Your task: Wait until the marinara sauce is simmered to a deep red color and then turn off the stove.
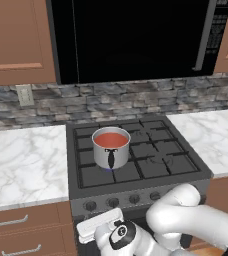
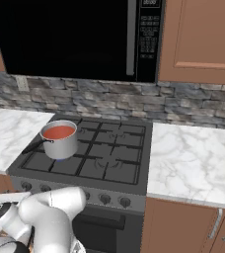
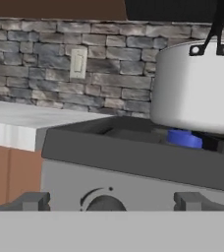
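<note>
One pot [image 1: 111, 149] sits on the stove [image 1: 151, 165], at the front left burner, with orange-red sauce [image 1: 111, 140] inside. A blue flame [image 3: 184, 139] shows under it. The other grates have open room. Two finger tips [image 3: 31, 201] are spread wide before one knob [image 3: 104, 203], holding nothing.

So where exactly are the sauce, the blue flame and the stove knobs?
marinara sauce [image 1: 111, 140]: left base view, middle of the red surface.
blue flame [image 3: 184, 139]: hand view, its centre under the pot.
stove knob [image 3: 104, 203]: hand view, top of the round knob.
</note>
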